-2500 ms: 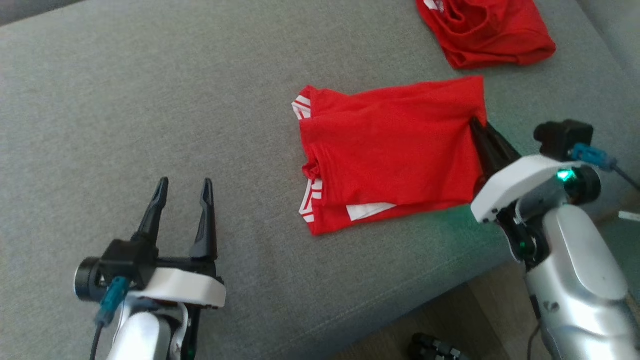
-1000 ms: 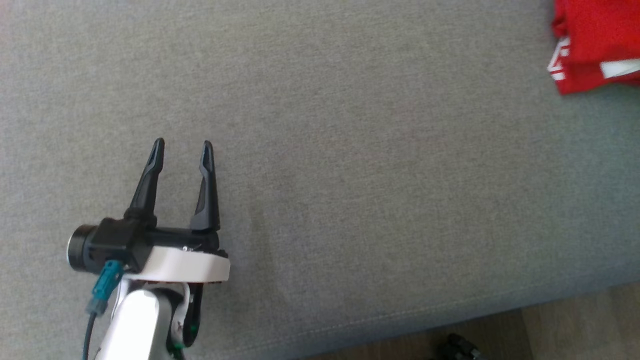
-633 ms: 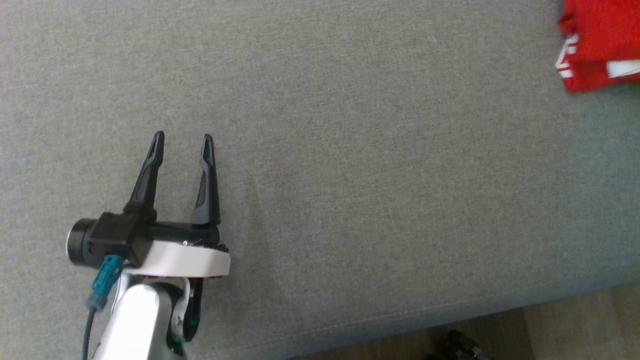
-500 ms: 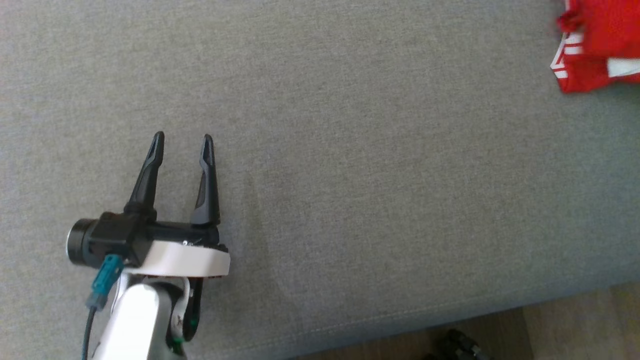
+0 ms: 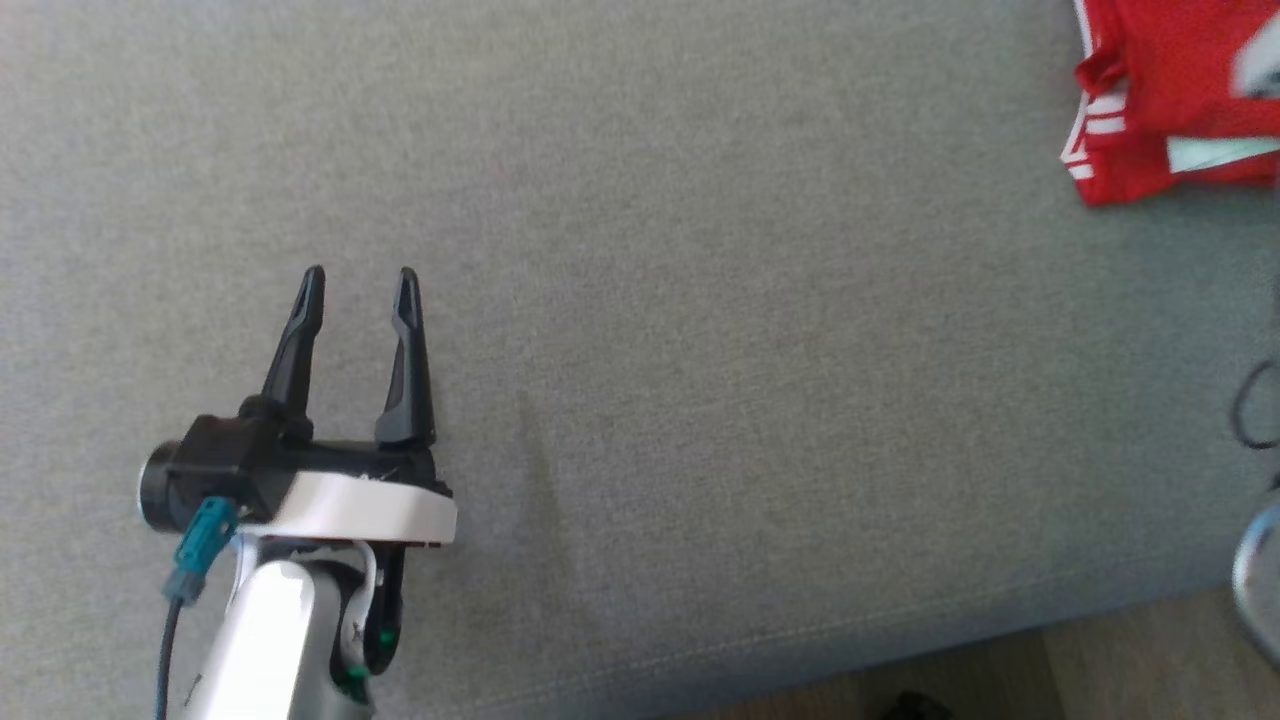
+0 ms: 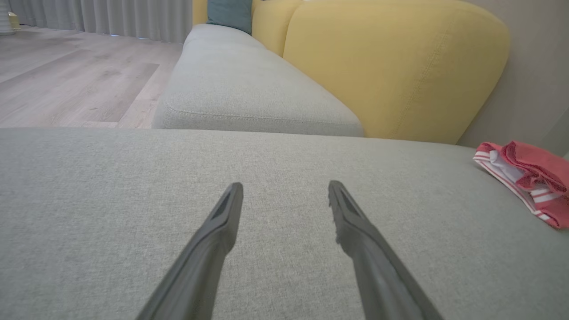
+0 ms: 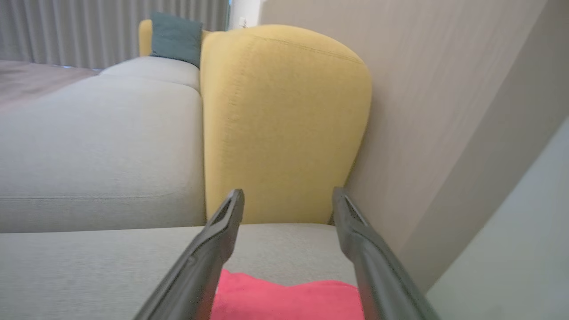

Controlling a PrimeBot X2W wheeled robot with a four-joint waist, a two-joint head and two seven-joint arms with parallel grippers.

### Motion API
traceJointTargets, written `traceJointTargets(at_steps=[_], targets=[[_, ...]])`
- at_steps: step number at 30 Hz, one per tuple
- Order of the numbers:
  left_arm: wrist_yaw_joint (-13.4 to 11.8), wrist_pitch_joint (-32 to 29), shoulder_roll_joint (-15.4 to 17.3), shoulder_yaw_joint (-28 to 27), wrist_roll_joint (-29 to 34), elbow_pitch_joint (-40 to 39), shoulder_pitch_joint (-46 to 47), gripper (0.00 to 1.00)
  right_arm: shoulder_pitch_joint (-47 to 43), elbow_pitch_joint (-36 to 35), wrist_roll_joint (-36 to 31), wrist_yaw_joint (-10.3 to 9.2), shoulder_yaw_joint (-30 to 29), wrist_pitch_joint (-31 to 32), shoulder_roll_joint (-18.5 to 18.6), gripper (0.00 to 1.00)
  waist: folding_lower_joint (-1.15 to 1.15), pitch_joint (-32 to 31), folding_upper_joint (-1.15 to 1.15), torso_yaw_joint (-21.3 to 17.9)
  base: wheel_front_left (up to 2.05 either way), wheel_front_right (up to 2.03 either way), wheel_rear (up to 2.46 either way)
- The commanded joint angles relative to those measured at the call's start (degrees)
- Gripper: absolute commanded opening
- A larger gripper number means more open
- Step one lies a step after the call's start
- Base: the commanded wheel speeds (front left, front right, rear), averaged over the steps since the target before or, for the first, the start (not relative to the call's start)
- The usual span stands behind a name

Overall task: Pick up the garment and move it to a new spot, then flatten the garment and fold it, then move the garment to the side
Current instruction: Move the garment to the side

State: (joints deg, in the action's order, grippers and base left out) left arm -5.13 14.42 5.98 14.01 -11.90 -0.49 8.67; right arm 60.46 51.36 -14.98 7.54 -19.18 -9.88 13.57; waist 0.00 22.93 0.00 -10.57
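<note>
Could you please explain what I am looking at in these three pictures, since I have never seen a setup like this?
This is a wheeled robot with two arms, each ending in a gripper with two long dark fingers. One picture comes from a camera on its head, looking down at a grey sofa seat. There the left gripper hovers at lower left, fingers spread and holding nothing. A folded red garment with white stripes lies at the upper right edge.

The other two pictures come from cameras on the wrists, looking along each gripper's own fingers. The left wrist view shows the seat, a yellow backrest and the garment off to the right. In the right wrist view the right gripper is open too, with the red cloth just below it, not gripped.
</note>
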Motion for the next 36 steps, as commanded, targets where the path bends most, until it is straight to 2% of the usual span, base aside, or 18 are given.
traceJointTargets(at_steps=[1,12,19,36], targets=[[-0.4,0.51,-0.14,-2.14,-0.99,-0.95,0.87,1.0,0.49,-1.23,2.08,-0.05,3.06,-1.24,-0.9,1.0,0.0,-2.24,0.0,-0.05,0.0,0.0,0.0],[-2.67,0.56,-2.18,-4.79,-5.37,4.05,0.03,1.0,-8.76,-3.7,14.28,-0.05,16.57,-3.66,-7.42,1.0,0.0,-10.98,0.0,2.25,0.0,0.0,0.0],[-4.65,0.57,-2.75,-5.6,-5.74,7.07,-1.32,1.0,-19.14,-11.23,22.03,-0.05,23.67,-4.25,-9.94,1.0,0.0,-15.68,0.0,3.89,0.0,0.0,0.0],[-4.14,0.58,-3.02,-4.99,-5.3,9.48,-6.72,1.0,-44.95,-33.5,28.55,-0.05,26.45,-2.04,-10.68,1.0,0.0,-22.1,0.0,6.37,0.0,0.0,0.0]])
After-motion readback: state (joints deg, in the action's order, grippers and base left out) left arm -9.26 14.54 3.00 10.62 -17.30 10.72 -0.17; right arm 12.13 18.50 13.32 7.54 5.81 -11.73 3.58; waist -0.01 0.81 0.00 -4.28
